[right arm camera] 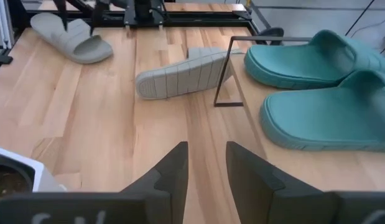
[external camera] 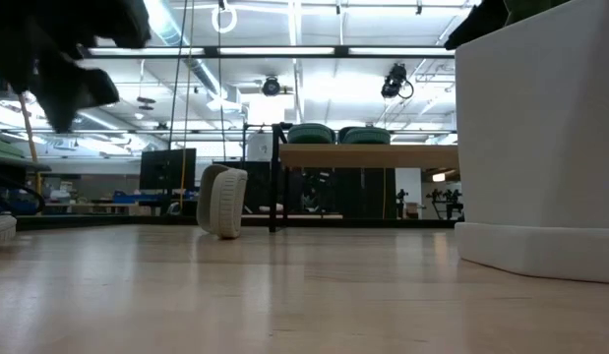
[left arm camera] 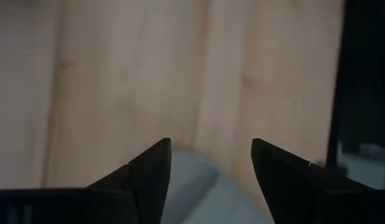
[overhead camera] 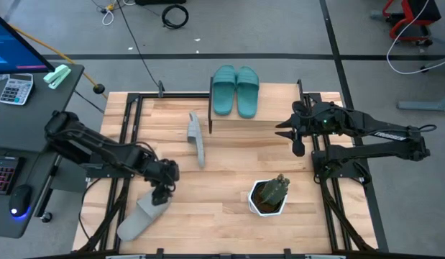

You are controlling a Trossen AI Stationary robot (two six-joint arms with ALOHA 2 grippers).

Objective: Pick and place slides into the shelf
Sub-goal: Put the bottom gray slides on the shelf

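On the shelf [overhead camera: 265, 119]: two teal slides [overhead camera: 235, 89] side by side on its plank top, at the table's far edge.
Beside the shelf: one grey slide [overhead camera: 197, 138] standing on its edge, just left of the black legs.
Near left corner: second grey slide [overhead camera: 144, 214] lying flat on the table [overhead camera: 222, 187].
My left gripper [overhead camera: 162, 193]: over the flat grey slide's strap end, fingers spread, nothing pinched.
My right gripper [overhead camera: 288, 132]: just in front of the shelf's right end, above the table, fingers slightly apart, empty.
Near right: white pot with plant [overhead camera: 269, 196].
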